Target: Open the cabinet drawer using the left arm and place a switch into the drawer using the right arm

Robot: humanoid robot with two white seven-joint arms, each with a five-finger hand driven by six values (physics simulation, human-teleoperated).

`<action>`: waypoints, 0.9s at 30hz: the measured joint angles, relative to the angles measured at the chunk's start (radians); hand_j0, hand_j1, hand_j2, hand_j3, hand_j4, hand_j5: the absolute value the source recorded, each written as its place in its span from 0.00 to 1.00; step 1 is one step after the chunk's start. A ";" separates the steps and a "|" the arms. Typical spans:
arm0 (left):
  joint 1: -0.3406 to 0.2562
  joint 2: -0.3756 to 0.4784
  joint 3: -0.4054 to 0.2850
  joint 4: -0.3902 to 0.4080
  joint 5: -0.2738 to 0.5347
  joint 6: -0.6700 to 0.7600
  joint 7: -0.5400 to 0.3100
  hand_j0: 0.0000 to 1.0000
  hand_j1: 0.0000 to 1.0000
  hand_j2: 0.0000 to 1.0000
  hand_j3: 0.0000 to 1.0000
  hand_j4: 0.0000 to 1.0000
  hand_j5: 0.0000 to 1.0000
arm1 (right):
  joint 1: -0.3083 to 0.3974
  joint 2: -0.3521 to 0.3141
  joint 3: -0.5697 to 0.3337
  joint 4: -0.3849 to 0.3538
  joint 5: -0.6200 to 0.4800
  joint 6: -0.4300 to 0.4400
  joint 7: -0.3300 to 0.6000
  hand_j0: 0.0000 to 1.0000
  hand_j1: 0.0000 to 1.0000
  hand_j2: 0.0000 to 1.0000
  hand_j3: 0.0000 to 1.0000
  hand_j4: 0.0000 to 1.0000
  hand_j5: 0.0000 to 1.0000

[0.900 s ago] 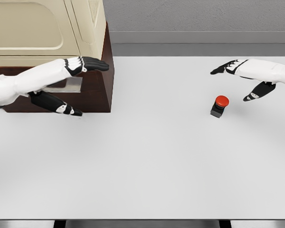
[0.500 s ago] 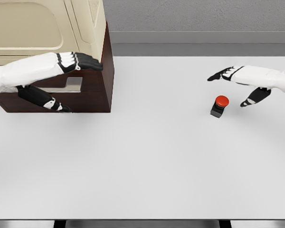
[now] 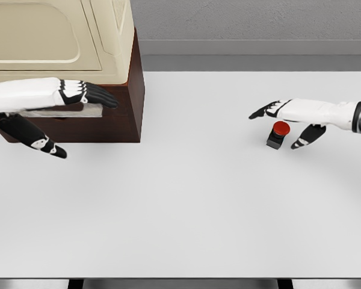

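Cabinet (image 3: 117, 78): stands at the far left corner of the tabletop (image 3: 186, 205); cream upper body over a dark brown lower front.
Drawer (image 3: 78, 123): the dark brown front low on the cabinet, with a pale handle (image 3: 78, 111) across it. Whether it is pulled out at all cannot be told from this angle; it does not look open enough to take anything.
Left hand (image 3: 78, 95): fingers stretched out nearly flat, lying over the handle, thumb hanging well below toward the tabletop. It has closed on nothing.
Switch (image 3: 278, 133): red button on a dark base, on the tabletop toward the right edge, well apart from the cabinet, untouched.
Right hand (image 3: 289, 114): spread, fingers reaching past the far side of the switch, thumb down just beside its right side. It straddles the switch without gripping it.
Done: both hands stand at their targets.
Left: grip the handle, pull the drawer, grasp the switch, carry it across, drop it in.
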 measured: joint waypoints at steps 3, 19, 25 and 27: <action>0.017 0.034 -0.002 0.000 0.072 0.000 0.000 1.00 1.00 1.00 1.00 1.00 1.00 | -0.002 0.011 0.002 0.025 0.001 0.000 0.000 1.00 1.00 1.00 1.00 1.00 1.00; 0.035 0.094 -0.004 0.002 0.160 0.366 -0.011 1.00 1.00 1.00 1.00 1.00 1.00 | -0.012 0.053 0.015 0.101 0.015 0.000 0.000 0.72 0.72 0.72 0.72 0.72 0.72; 0.037 0.088 0.002 0.002 0.112 0.466 -0.006 1.00 1.00 1.00 1.00 1.00 1.00 | -0.012 0.053 0.018 0.118 0.016 0.000 0.000 0.73 0.73 0.73 0.73 0.73 0.73; 0.037 0.087 0.003 0.002 0.112 0.487 -0.004 1.00 1.00 1.00 1.00 1.00 1.00 | -0.012 0.052 0.017 0.121 0.016 0.000 0.000 0.73 0.73 0.73 0.73 0.73 0.73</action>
